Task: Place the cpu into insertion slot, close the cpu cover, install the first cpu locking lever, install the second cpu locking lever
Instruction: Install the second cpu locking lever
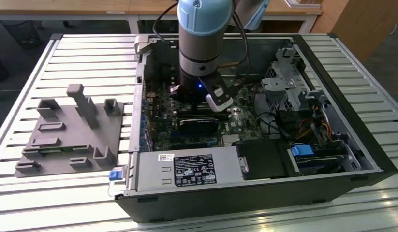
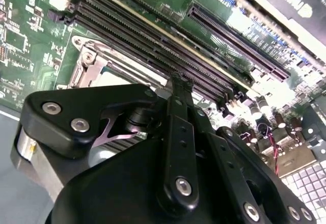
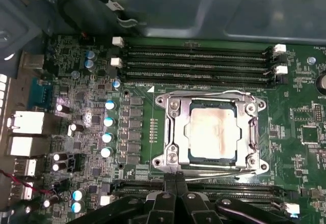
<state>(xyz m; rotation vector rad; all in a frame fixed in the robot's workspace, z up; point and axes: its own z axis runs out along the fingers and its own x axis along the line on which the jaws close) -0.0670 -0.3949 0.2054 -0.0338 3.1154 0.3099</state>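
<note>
Black gripper [image 3: 175,183] hovers clenched, fingertips pressed together, holding nothing; the silver-grey square cpu [image 3: 211,132] sits just beyond its tips, seated under the grey metal cpu cover [image 3: 175,127].

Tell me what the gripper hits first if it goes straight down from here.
Probably the edge of the metal cover over the chip; the gripper hangs just beside it, though depth is unclear.
</note>
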